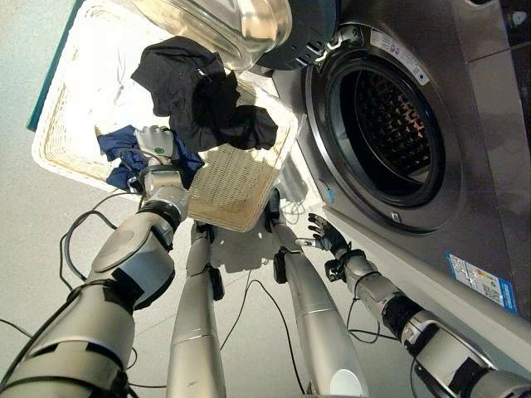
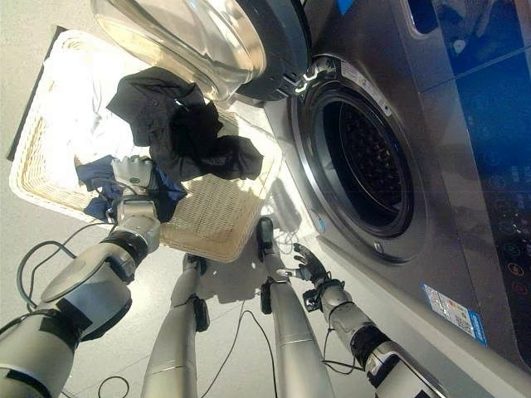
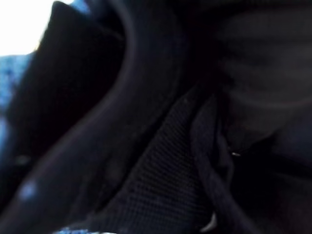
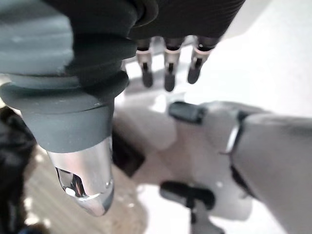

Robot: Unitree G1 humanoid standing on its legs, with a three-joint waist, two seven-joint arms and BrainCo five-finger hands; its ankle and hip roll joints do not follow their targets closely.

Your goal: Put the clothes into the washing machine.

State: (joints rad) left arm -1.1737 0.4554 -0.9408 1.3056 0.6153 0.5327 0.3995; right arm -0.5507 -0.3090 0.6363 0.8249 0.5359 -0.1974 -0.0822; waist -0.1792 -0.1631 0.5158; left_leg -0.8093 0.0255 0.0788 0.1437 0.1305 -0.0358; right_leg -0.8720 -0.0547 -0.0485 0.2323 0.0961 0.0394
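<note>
**Clothes in the basket, washer door open**

We see black clothes piled in the woven basket, with a blue cloth and white laundry beside them. Our left hand sits in the basket on the blue cloth; its fingers seem buried in dark cloth, so we cannot tell if they grip. Our right hand hangs low by the washing machine, fingers loose and empty. The round door is swung open above the basket.

Laundry area, washing machine, wicker basket
</note>
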